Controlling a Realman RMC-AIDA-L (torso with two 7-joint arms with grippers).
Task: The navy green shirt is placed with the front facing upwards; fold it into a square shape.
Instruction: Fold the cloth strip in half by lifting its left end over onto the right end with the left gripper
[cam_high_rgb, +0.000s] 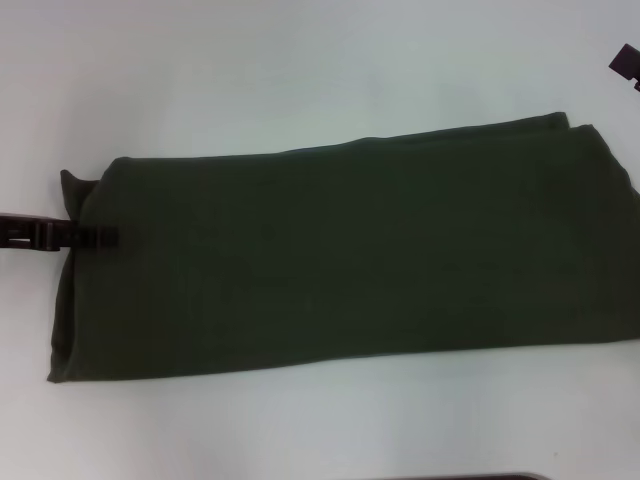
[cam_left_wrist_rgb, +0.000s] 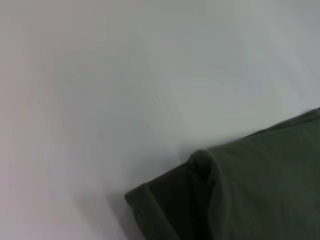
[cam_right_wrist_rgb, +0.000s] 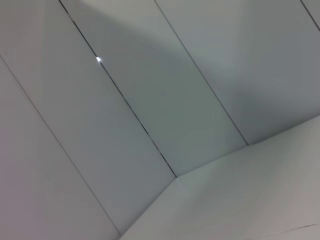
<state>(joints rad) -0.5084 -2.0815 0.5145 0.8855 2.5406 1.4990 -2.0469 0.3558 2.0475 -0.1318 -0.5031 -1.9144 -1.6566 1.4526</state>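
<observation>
Head view. Navy green shirt (cam_high_rgb: 350, 250): folded into a long band, lying flat across the white surface (cam_high_rgb: 300, 60), running from near the left side out past the right edge of the view. Plain olive cloth uppermost; far edge showing a second layer at the right end; a small flap poking out at the far left corner.
Left tool (cam_high_rgb: 100, 237): dark, reaching in from the left edge, tip on the shirt's left end about midway along that short edge. Closed on the cloth or merely resting on it: cannot tell.
Right tool (cam_high_rgb: 626, 64): only a dark corner at the upper right edge, apart from the shirt; opening not visible.

Left wrist view. Shirt (cam_left_wrist_rgb: 250, 190): one rounded folded corner with a rolled hem, on the white surface (cam_left_wrist_rgb: 100, 75).

Right wrist view. White panelled wall (cam_right_wrist_rgb: 150, 90) with thin dark seams, meeting a white surface (cam_right_wrist_rgb: 250, 200).
</observation>
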